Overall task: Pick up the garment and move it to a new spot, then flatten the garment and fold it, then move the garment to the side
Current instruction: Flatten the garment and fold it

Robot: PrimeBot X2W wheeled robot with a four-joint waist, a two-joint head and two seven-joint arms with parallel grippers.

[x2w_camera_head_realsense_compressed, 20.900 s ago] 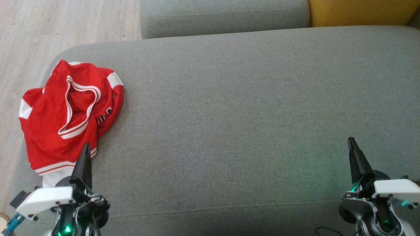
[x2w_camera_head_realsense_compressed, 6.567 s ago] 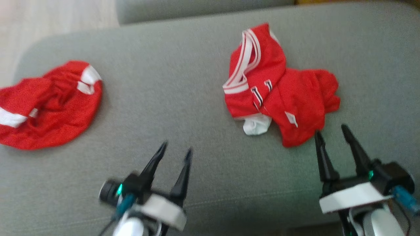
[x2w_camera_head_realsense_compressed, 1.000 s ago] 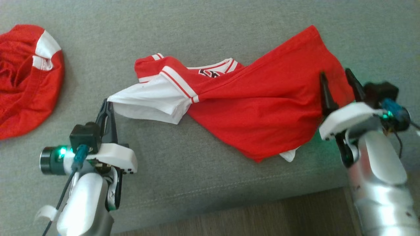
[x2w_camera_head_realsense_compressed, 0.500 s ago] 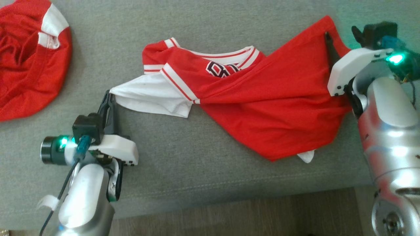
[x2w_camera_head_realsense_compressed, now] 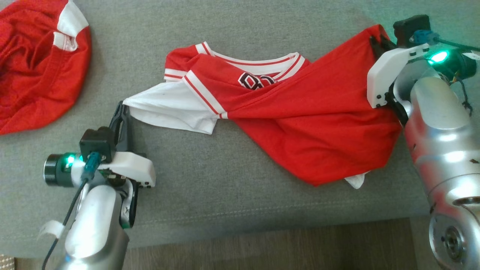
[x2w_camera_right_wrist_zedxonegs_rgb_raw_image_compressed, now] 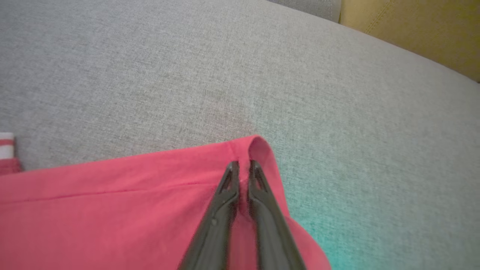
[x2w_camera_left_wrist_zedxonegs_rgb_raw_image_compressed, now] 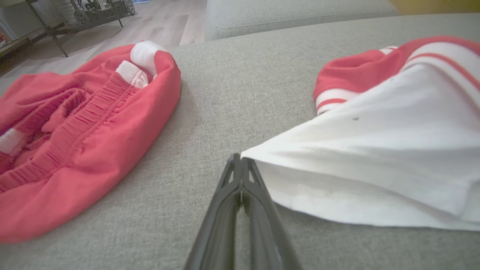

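Note:
The garment [x2w_camera_head_realsense_compressed: 300, 112] is a red jersey with white sleeves and striped trim, stretched crosswise over the grey cushion [x2w_camera_head_realsense_compressed: 232, 187]. My left gripper [x2w_camera_head_realsense_compressed: 120, 109] is shut on the tip of its white sleeve [x2w_camera_left_wrist_zedxonegs_rgb_raw_image_compressed: 375, 157], low at the left. In the left wrist view the left gripper [x2w_camera_left_wrist_zedxonegs_rgb_raw_image_compressed: 240, 161] pinches that sleeve corner. My right gripper [x2w_camera_head_realsense_compressed: 375, 41] is closing on the red hem corner at the upper right. The right wrist view shows the right gripper [x2w_camera_right_wrist_zedxonegs_rgb_raw_image_compressed: 242, 167] closing on a small fold of the red hem [x2w_camera_right_wrist_zedxonegs_rgb_raw_image_compressed: 150, 195].
A second crumpled red garment [x2w_camera_head_realsense_compressed: 37, 71] with an elastic waistband lies on the cushion at the far left [x2w_camera_left_wrist_zedxonegs_rgb_raw_image_compressed: 75, 142]. The cushion's front edge [x2w_camera_head_realsense_compressed: 232, 240] drops to wooden floor. A yellow cushion [x2w_camera_right_wrist_zedxonegs_rgb_raw_image_compressed: 412, 30] sits beyond the right end.
My right gripper is closing on the red hem corner, having stood open a second ago. The view has shifted downward. The left gripper keeps its hold on the sleeve.

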